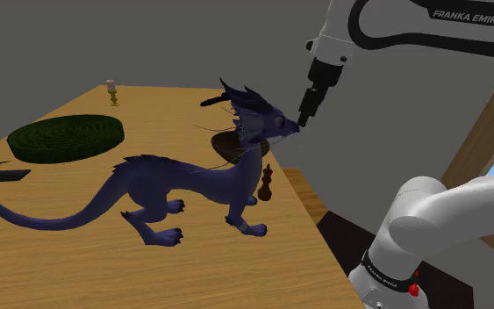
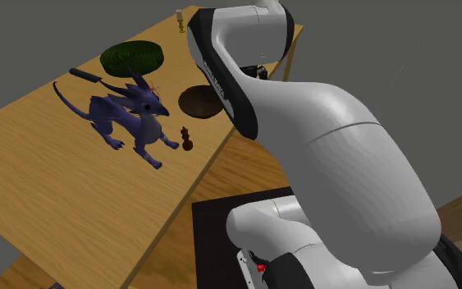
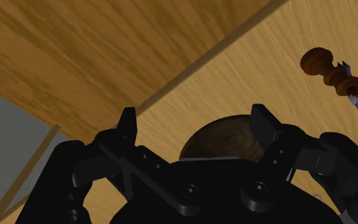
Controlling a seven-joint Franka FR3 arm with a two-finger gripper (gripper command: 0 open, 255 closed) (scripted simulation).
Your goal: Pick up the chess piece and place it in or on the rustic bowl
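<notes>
one dark brown chess piece (image 1: 268,183) stands upright; gripper (image 3: 196,121) spread wide, empty.

Chess piece (image 1: 268,184), seemingly upright, near bowl (image 2: 191,102)

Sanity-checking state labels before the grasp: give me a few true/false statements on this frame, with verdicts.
1. The end effector is open and holds nothing. True.
2. The chess piece sits inside the bowl. False: it stands on the table, apart from the bowl.
3. The chess piece lies on its side. False: it stands upright, close to the front legs of the dragon figure.
4. In the wrist view the bowl shows beyond the gap between the two fingers. True.
5. The green round mat is stacked on the bowl. False: it lies flat on the table, well apart from the bowl.
</notes>
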